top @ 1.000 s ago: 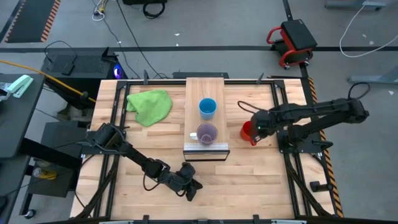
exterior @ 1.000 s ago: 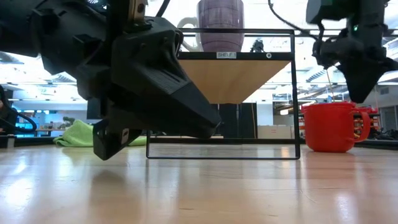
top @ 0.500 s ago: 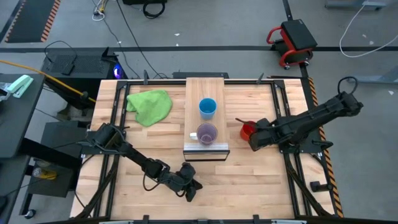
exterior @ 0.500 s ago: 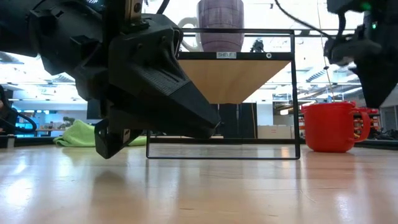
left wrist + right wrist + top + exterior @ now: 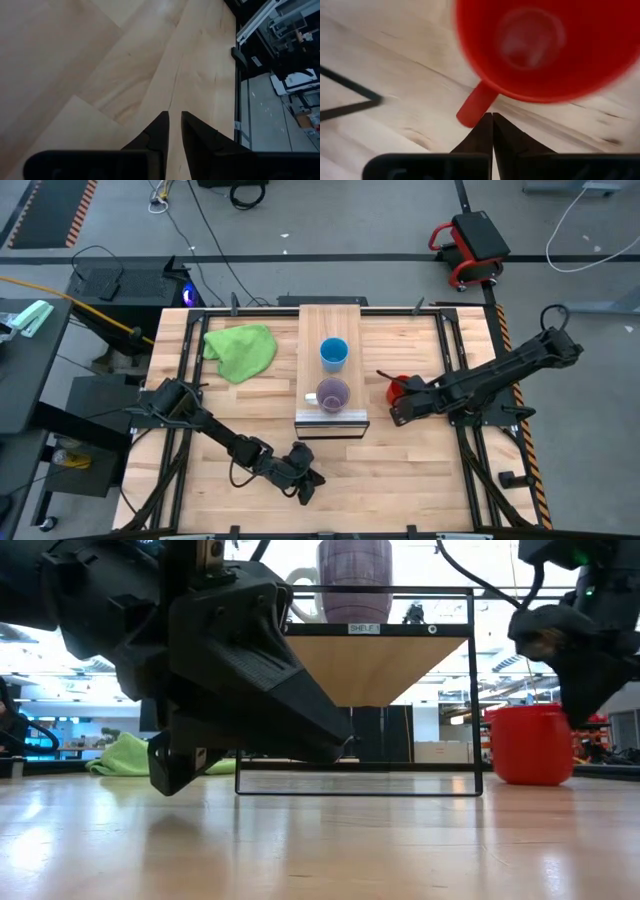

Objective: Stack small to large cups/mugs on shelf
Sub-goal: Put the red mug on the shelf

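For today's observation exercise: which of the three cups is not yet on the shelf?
The red mug: it stands on the tabletop beside the right gripper, while the blue cup and purple cup sit on the shelf.

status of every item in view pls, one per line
purple cup: upright, on the shelf.
blue cup: upright, on the shelf.
red mug: upright on the tabletop, off the shelf.
right gripper: shut, at the mug's handle.
left gripper: nearly shut, empty, low over the table's front.
green cloth: crumpled, on the table.
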Controlling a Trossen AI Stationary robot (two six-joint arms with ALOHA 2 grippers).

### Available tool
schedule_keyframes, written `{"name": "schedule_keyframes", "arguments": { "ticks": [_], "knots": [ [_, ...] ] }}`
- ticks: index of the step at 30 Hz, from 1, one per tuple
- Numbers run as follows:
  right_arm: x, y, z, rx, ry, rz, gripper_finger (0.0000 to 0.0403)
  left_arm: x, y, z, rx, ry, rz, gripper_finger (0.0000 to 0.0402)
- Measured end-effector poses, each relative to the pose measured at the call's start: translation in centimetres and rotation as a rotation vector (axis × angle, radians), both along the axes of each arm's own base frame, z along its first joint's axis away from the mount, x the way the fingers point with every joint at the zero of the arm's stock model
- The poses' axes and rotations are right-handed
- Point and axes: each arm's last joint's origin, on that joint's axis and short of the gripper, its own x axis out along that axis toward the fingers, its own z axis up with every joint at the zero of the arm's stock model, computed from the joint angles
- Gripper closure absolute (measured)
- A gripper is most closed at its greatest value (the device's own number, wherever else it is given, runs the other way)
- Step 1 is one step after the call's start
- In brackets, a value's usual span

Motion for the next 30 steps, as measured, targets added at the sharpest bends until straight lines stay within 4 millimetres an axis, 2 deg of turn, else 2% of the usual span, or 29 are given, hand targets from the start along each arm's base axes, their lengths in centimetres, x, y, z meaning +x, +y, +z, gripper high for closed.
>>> {"name": "schedule_keyframes", "arguments": {
  "ticks": [5, 14, 20, 30],
  "knots": [
    [1.4, 0.1, -0.4, -0.010, -0.066, 0.015, 0.0393, 0.0, 0.0, 0.0, 0.000, 0.000, 0.000, 0.0346],
    [4.0, -1.1, -1.7, -0.024, -0.121, -0.001, 0.0392, 0.0, 0.0, 0.0, -0.007, 0.001, 0.004, 0.0344],
    [4.0, -1.6, -1.5, -0.037, -0.134, 0.014, 0.0391, -0.1, -0.2, 0.0, -0.019, 0.001, 0.014, 0.0345],
    [4.1, -3.5, -1.1, -0.057, -0.148, -0.050, 0.0392, -0.1, -0.1, 0.0, -0.014, -0.001, 0.026, 0.0347]
  ]
}}
